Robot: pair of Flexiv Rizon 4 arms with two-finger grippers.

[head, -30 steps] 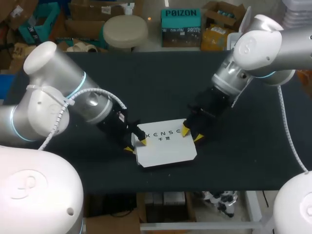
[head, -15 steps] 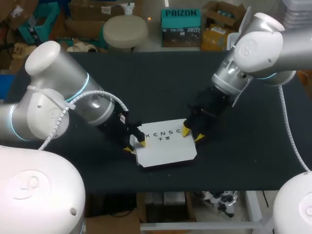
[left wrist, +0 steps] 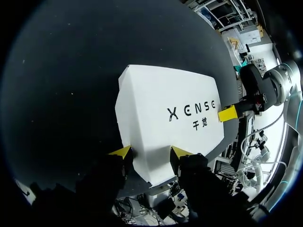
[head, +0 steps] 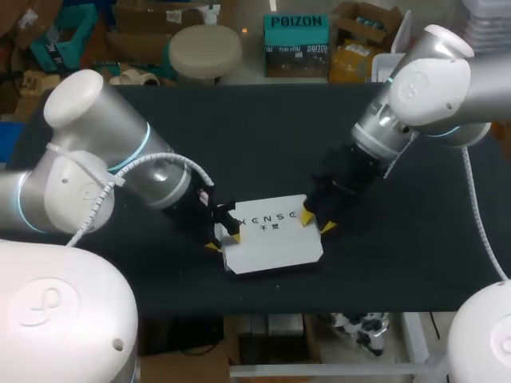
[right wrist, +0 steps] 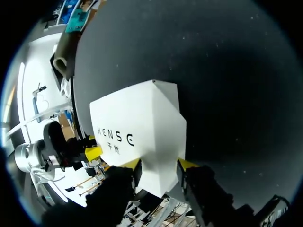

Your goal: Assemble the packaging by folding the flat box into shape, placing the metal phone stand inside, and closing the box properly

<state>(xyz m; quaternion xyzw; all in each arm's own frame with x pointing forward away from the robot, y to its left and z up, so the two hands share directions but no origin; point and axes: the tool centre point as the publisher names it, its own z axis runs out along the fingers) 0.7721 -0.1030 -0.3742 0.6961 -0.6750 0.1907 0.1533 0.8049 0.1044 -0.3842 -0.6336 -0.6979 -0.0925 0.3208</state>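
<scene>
A closed white box [head: 271, 239] with dark lettering on its top lies flat-side up over the front part of the black table [head: 263, 136]. My left gripper [head: 223, 239] is shut on its left end, one yellow tip on each side. My right gripper [head: 316, 223] is part open on the opposite end. In the left wrist view the box [left wrist: 165, 127] stretches ahead from between my left gripper's [left wrist: 150, 152] fingers, with the other arm's yellow fingertip [left wrist: 227, 113] at its far end. The right wrist view mirrors this: box [right wrist: 142, 127], right gripper [right wrist: 158, 164]. No metal phone stand shows.
The box sits close to the table's front edge [head: 271, 297]. Dark tabletop spreads behind the box and to both sides, with both arms slanting in over it.
Both arms shifted only slightly while holding the box ends. The box stays in nearly the same spot.
</scene>
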